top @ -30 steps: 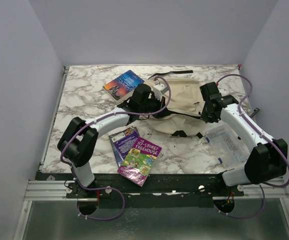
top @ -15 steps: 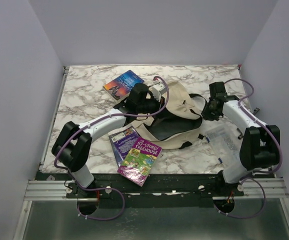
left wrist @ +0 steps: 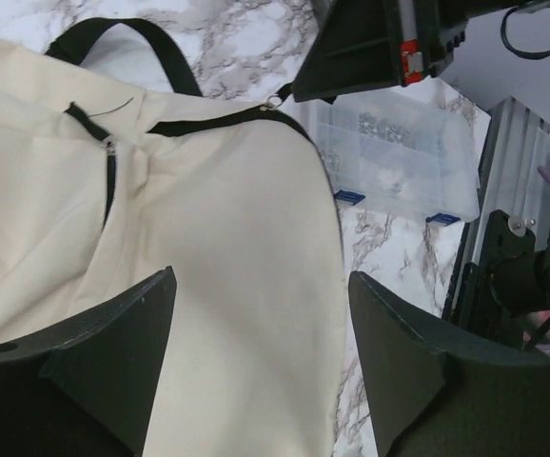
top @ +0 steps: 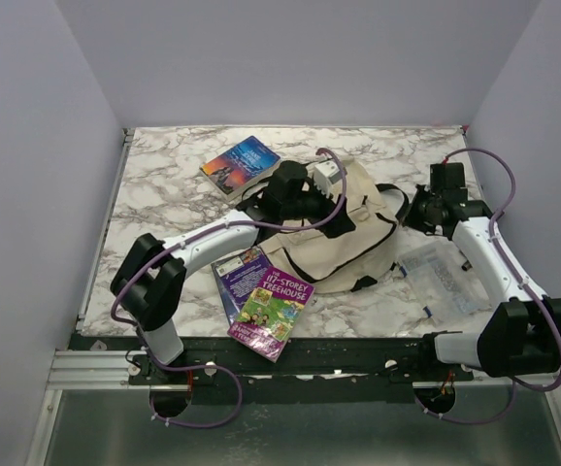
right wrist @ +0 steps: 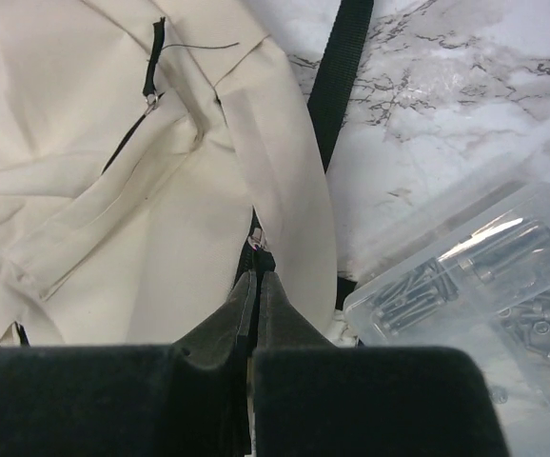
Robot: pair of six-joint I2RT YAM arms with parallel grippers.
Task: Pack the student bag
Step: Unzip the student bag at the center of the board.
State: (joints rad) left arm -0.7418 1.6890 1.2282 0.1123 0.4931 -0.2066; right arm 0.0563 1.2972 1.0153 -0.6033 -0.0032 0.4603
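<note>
The student bag (top: 344, 238) lies in the middle of the table, cream fabric with black straps and zipper trim. My left gripper (top: 334, 199) hovers over its upper part, open; in the left wrist view its fingers (left wrist: 113, 362) stand wide apart above plain bag fabric (left wrist: 227, 238), holding nothing. My right gripper (top: 414, 212) is at the bag's right edge. The right wrist view shows it (right wrist: 258, 276) shut on the zipper pull (right wrist: 259, 249) of the bag (right wrist: 113, 190). Three books lie outside the bag.
A blue book (top: 242, 163) lies at the back left. A Treehouse book (top: 273, 309) overlaps a purple book (top: 238, 275) at the front. A clear plastic box (top: 441, 277) of small parts sits right of the bag, close to my right arm.
My left gripper let go of the bag and opened. The right gripper moved right and back with the zipper pull, and the bag's dark opening no longer shows.
</note>
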